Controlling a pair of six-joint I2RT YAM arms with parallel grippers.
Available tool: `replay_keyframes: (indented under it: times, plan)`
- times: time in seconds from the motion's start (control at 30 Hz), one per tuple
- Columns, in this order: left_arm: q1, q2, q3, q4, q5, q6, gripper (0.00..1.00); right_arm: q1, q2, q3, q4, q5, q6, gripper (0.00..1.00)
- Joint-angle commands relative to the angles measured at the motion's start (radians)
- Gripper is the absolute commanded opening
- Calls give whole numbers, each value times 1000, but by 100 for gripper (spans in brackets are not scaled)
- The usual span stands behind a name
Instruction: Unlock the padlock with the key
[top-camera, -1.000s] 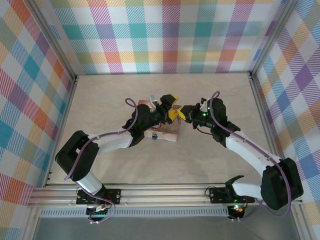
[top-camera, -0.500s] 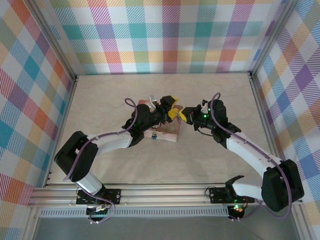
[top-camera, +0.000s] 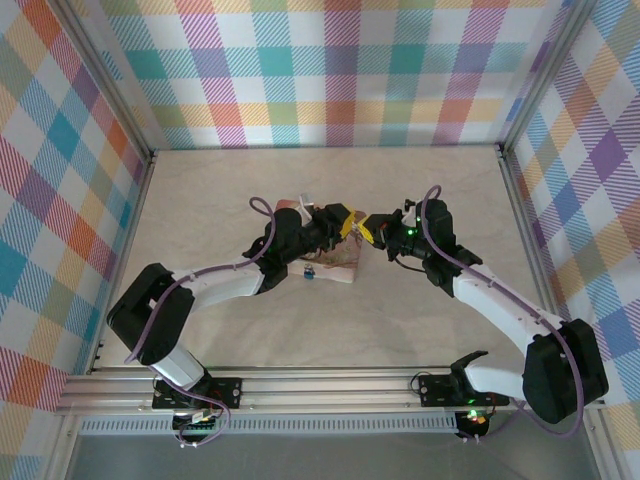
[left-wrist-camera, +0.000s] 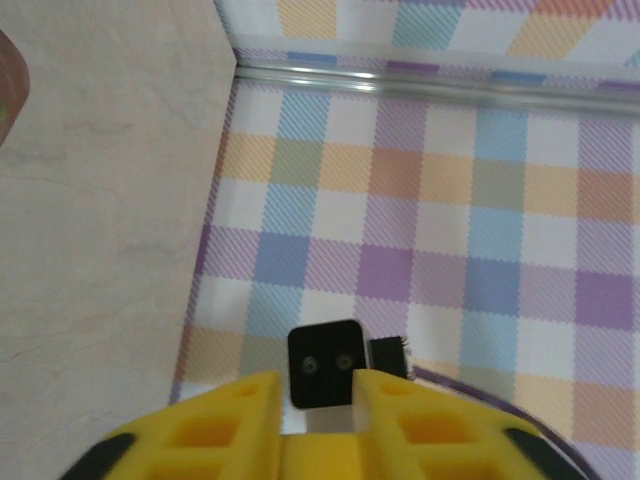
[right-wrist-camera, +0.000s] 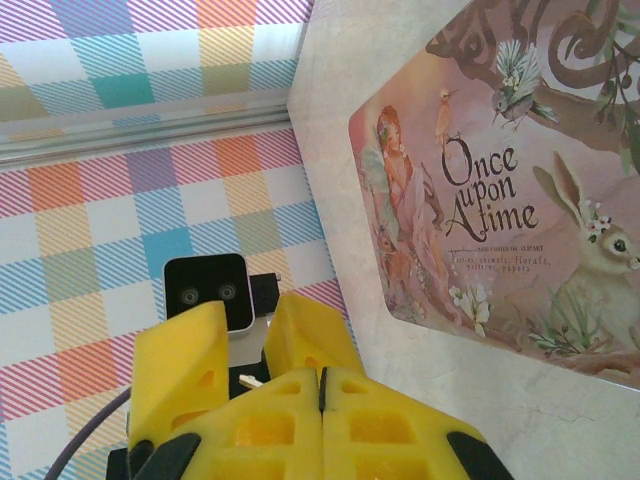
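My two grippers meet tip to tip above the pink illustrated tin box (top-camera: 342, 268) (right-wrist-camera: 500, 200). The right gripper (top-camera: 369, 229) (right-wrist-camera: 320, 372) is shut. A small silvery key (right-wrist-camera: 248, 380) sticks out sideways past its tips. My left gripper (top-camera: 349, 222) (left-wrist-camera: 320, 385) faces it, its yellow fingers (right-wrist-camera: 185, 340) standing a narrow gap apart on either side of the key. Whether they press on the key I cannot tell. The tiny blue padlock (top-camera: 309, 272) lies at the near left edge of the tin, below the left arm.
Plaid walls close the table on the left, back and right, with a metal rail (left-wrist-camera: 420, 82) along the foot of the wall. Open tabletop (top-camera: 400, 320) lies in front of the tin and behind it. Purple cables loop off both wrists.
The left gripper's fingers have closed in from wide open to a narrow gap around the key. The right gripper has barely moved and stays shut.
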Motion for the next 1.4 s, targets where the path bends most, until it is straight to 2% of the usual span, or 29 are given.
replay_keyframes:
  times: [0.0, 0.13, 0.33, 0.5, 0.67, 0.8, 0.9, 1.0, 1.13, 1.37]
  plan:
    - [-10, -47, 16, -41, 2, 37, 13, -8, -5, -6, 24, -8, 1, 0]
    - [-10, -59, 23, -77, 0, 62, 0, -8, -3, -6, 28, -13, 2, 0]
    - [-10, -71, 27, -113, -6, 96, 0, -8, -5, -3, 32, -22, -10, 0]
    - [-8, -97, 33, -156, -23, 163, 0, -10, -25, -7, 33, -27, -65, 22]
    - [7, -161, 80, -302, -19, 309, 0, -29, -110, -42, 13, -2, -240, 38]
    - [17, -212, 145, -422, 20, 455, 0, -41, -210, -96, 45, 2, -433, 46]
    - [18, -231, 194, -464, 89, 554, 0, -43, -272, -125, 99, -64, -584, 52]
    - [18, -234, 250, -517, 166, 641, 0, -43, -313, -138, 138, -134, -662, 56]
    - [16, -230, 294, -560, 230, 711, 0, -43, -320, -144, 270, -229, -647, 59]
    - [15, -220, 305, -553, 253, 712, 0, -41, -240, -95, 383, -304, -564, 57]
